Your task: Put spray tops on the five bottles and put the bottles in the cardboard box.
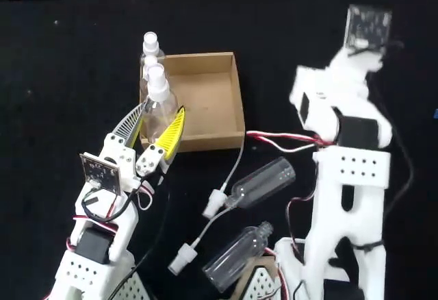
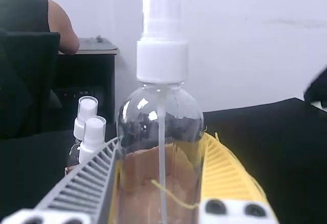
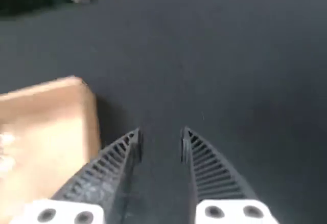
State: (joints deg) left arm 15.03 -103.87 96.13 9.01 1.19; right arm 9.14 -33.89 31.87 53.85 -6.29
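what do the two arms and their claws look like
The left arm and right arm are white plastic with rows of holes, black motors and red, white and black cables. The left claw has one grey and one yellow ribbed finger; the right claw has two dark grey ribbed fingers.

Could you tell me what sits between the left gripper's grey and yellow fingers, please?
A clear bottle with its spray top on, clamped by the left gripper; the left wrist and high views show it.
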